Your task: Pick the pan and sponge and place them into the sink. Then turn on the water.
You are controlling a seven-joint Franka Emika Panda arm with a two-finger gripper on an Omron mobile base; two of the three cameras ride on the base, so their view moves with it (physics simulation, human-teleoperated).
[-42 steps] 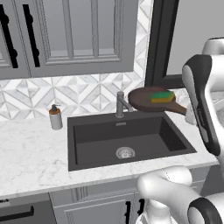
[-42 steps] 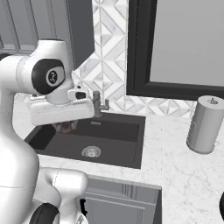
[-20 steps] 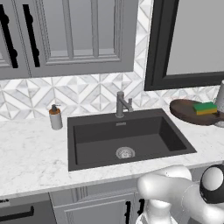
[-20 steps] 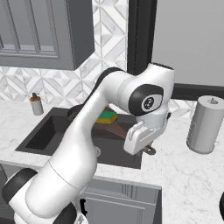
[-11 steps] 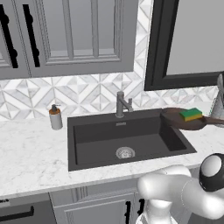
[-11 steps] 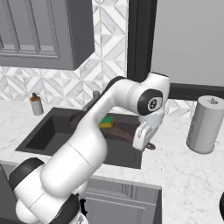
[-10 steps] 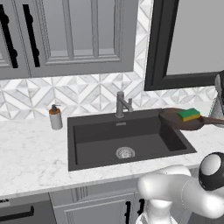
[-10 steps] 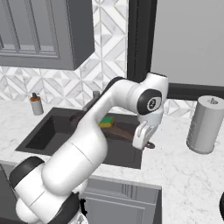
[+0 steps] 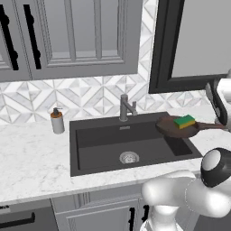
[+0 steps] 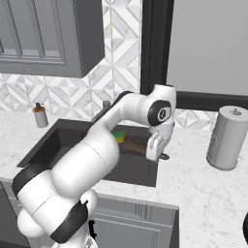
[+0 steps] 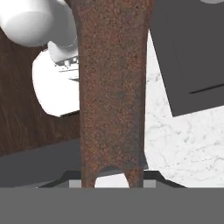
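While the pan hangs above the right-hand part of the sink, the basin beneath it is open: its black floor is bare apart from the round drain, and its walls lie well below the pan's underside. The faucet stands at the back rim, left of the pan and apart from it. A soap bottle sits on the marble counter to the left of the basin, well apart from the pan. On the right stretch of counter a grey canister stands well apart from the arm.

In the right base view the arm arches up over the basin and bends down at the wrist, with the gripper pointing downward just beyond the sink's right rim. The hand view looks straight along the pan's long brown handle, which runs up from between the fingertips. The jaws are clamped on the end of that handle.

The pan is held roughly level, airborne, its bowl over the right side of the basin. The sponge lies inside the pan, green face up.
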